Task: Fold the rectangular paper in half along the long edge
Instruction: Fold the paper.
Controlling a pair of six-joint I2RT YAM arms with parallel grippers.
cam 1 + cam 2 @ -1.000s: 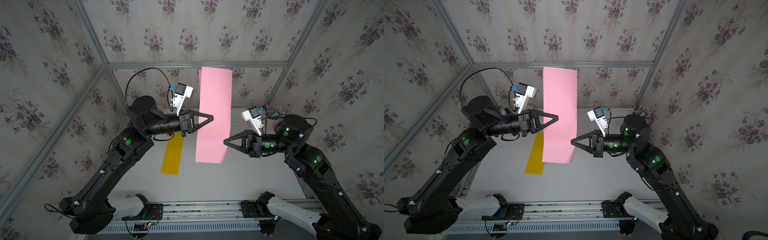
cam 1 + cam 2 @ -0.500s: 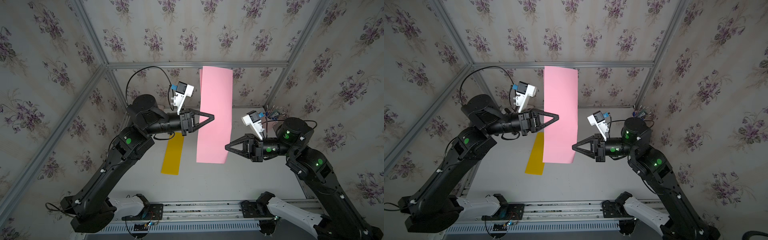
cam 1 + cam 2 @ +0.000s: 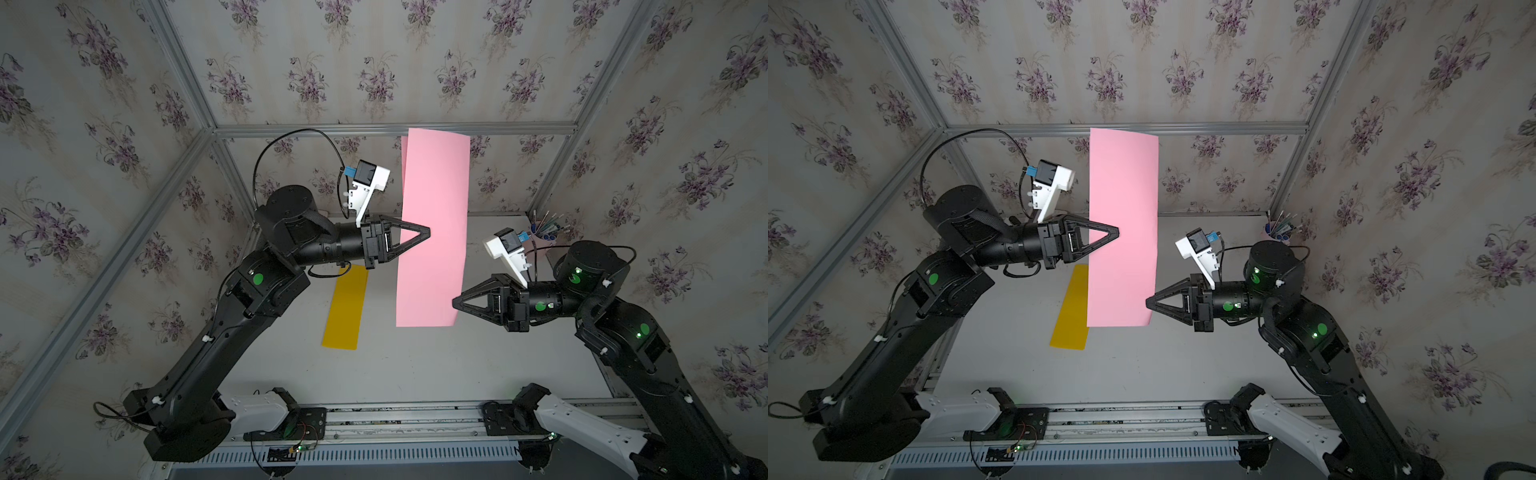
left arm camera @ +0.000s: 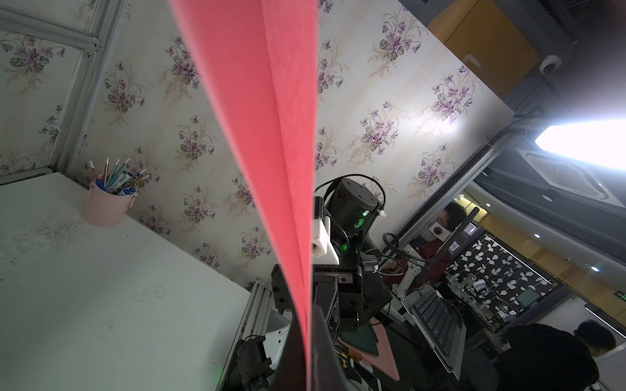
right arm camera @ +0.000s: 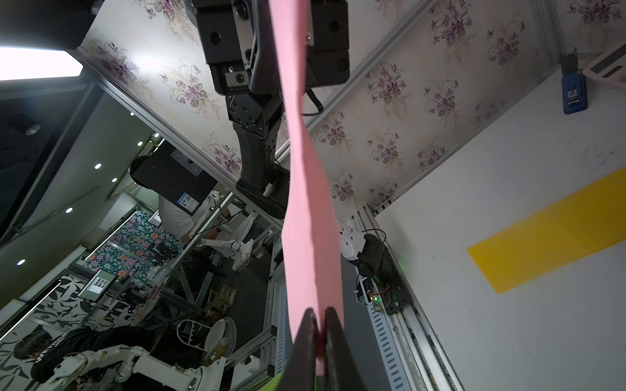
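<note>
Tabletop [image 3: 415,365] carries very little: a yellow strip [image 3: 345,309] lies flat on it, and a pen cup [image 3: 542,235] sits in the far corner on the right arm's side. Neither is near the work.

Above the surface, clear of it in both top views, hangs the pink paper [image 3: 434,208] [image 3: 1121,208], long axis running away from the robot's base, held up between the two arms. The left wrist view shows two pink layers [image 4: 271,135] converging towards the jaws, and a sliver of a second layer peeks out at the far corner in a top view, so the sheet looks already doubled lengthwise (though whether a crease has been pressed in I cannot tell).

The left gripper [image 3: 428,240] [image 3: 1117,232] is clenched on the paper's long edge on its own side, about halfway along. The right gripper [image 3: 455,302] [image 3: 1148,302] is pinched onto the opposite long edge near the near end; its wrist view shows the jaws [image 5: 318,325] closed with the pink edge between them.

As for handling, I judge the sheet very light and limp: in the right wrist view it twists gently [image 5: 311,220] between the two holds. It should slip little in a firm pinch but will crumple or tear if the arms pull apart or skew. Best holds are along the long edges, both layers together, spread apart along the length so the far end does not flop.
</note>
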